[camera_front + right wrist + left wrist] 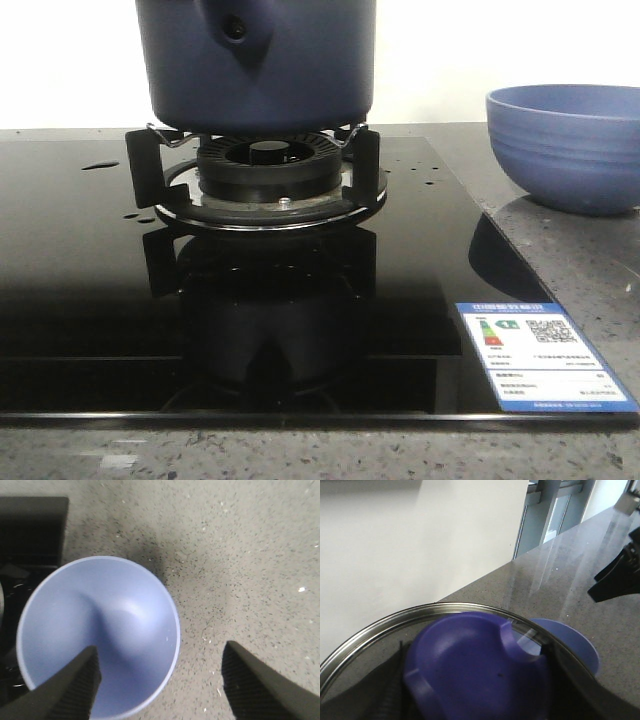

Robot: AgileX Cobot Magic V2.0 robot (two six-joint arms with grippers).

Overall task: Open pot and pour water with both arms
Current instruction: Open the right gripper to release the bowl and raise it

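Reading from the near edge of the front view, one glossy black cooktop (90,300) carries one energy label (545,355) at its near right corner, then one burner (268,168) ringed by a black pot stand. The pot (255,62) sits on that stand, its hollow handle stub pointing toward the camera, probably so that an arm can reach it for pouring. Just off the cooktop to the right, one blue bowl (570,145) rests on the grey counter (590,270), near enough to receive the water. The right gripper (160,680) hovers above the counter with its jaws spread wide, one finger over the bowl's rim and the other over bare stone, holding nothing; I judge it is waiting its turn. In the left wrist view, a blurred purple-blue knob (475,675) and the steel rim of one glass lid (415,617) fill the lower picture, so that arm seems placed to take the lid. Whether the left gripper is closed on the knob I cannot tell, since its fingers are not clearly visible. The bowl's edge peeks out beyond the lid.
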